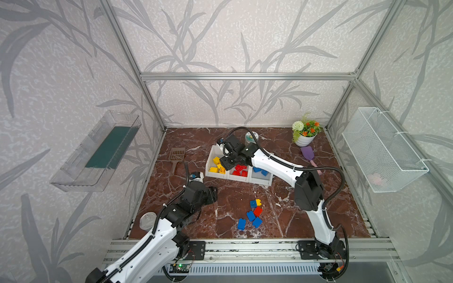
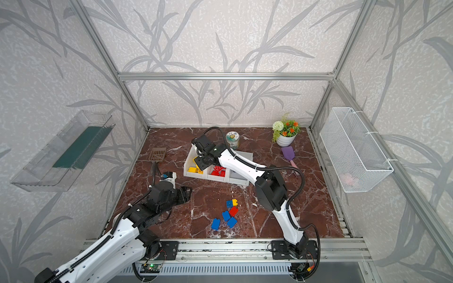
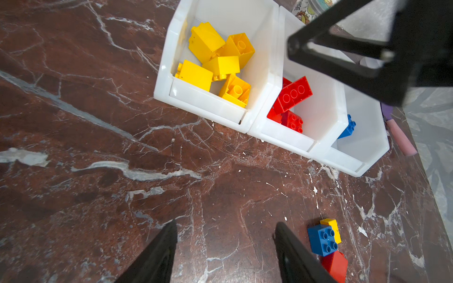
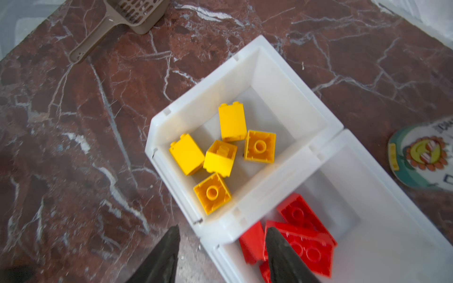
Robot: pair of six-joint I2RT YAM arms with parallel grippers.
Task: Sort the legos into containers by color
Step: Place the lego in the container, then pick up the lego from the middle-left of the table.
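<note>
Right tool (image 4: 221, 229) spread and empty over the left end of the containers (image 4: 282, 80); left tool (image 3: 225, 223) gaping too, holding nothing.
Six loose legos (image 1: 257, 211) huddle on the near worktop (image 1: 215, 220), yellow tight against blue — a pinch there could lift both and drop a wrong colour, or scatter neighbours; a low retreat by the right arm might clip a container wall.

Reddish-brown marble tabletop (image 1: 232, 196) with white veins. Three joined white plastic bins (image 3: 208, 105): one holds bright yellow plastic bricks (image 4: 186, 154), the middle one red plastic bricks (image 3: 293, 94), the third blue plastic bricks (image 3: 348, 127). Loose studded bricks (image 1: 253, 213) on the marble are blue, red and yellow. Pale wallpaper (image 1: 220, 36) bears grey leaf sprays.
</note>
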